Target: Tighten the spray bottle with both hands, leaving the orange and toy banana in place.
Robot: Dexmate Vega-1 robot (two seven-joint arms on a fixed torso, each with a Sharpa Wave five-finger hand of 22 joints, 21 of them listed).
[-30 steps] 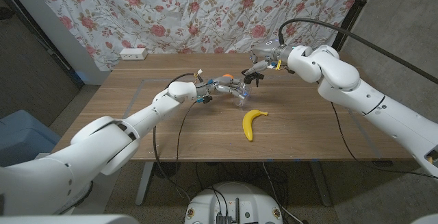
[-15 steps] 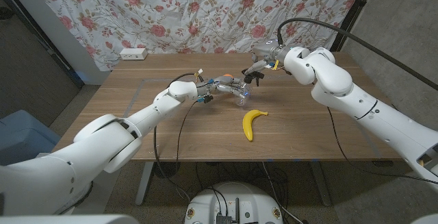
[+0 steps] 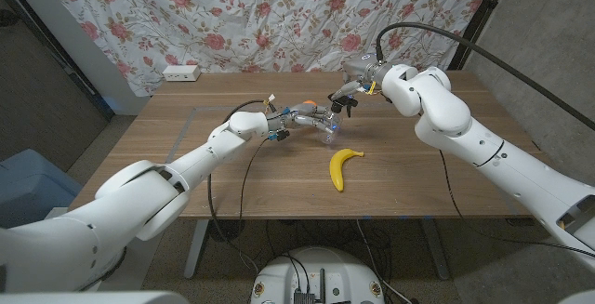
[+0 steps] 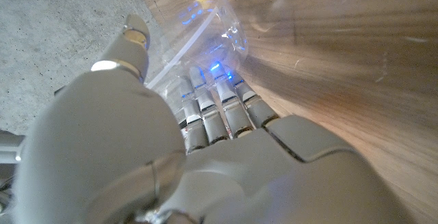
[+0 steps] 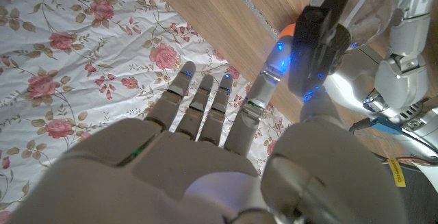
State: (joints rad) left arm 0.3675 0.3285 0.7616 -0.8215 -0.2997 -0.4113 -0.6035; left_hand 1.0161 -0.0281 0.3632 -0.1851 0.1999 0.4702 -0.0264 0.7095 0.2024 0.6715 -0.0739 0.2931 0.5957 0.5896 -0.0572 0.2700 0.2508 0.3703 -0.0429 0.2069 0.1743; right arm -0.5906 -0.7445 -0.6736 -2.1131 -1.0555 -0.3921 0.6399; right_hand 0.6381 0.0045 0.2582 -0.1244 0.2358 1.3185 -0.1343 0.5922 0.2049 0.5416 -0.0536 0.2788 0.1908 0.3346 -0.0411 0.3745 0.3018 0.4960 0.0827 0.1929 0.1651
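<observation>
The clear spray bottle [image 3: 326, 131] stands at mid-table with my left hand [image 3: 308, 116] wrapped around its body. In the left wrist view the fingers [image 4: 217, 112] curl against the clear plastic bottle [image 4: 209, 29]. My right hand [image 3: 347, 99] comes in from above and pinches the bottle's black spray head [image 5: 320, 27] between thumb and a finger. The orange [image 3: 305, 106] sits just behind my left hand and is partly hidden; a sliver of the orange [image 5: 288, 30] shows past the spray head. The toy banana [image 3: 343, 166] lies nearer the front, apart from both hands.
A white power strip [image 3: 181, 72] lies at the table's far left corner by the flowered curtain [image 3: 279, 16]. Black cables [image 3: 244, 169] trail from my left wrist over the front edge. Bare wood [image 3: 418, 165] spreads to the right of the banana.
My right forearm has swung a little to the left while its hand stays on the spray head. The left hand, bottle, orange and banana have not moved.
</observation>
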